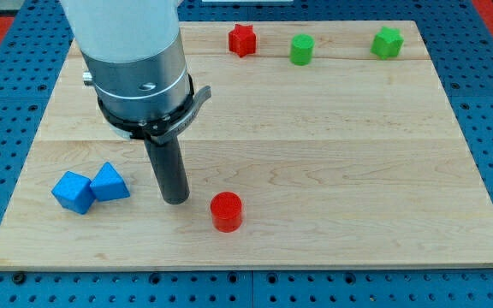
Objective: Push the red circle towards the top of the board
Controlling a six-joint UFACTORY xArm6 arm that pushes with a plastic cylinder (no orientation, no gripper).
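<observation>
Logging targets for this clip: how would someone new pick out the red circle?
Start at the wooden board and go to its bottom edge. Just right of my tip sits the red circle, apart from it. It is round; the only other red block, the red star, lies at the top.

Bare board above the red circle (226,211) (red star (241,40) and green cylinder (301,50) line the top).

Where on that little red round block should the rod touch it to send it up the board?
No gripping here, only pushing. My tip should press the red circle on its side facing the view's bottom, centred, since a round block slips off an off-centre push. The tip now stands just to its left, so it probably must go round first.
</observation>
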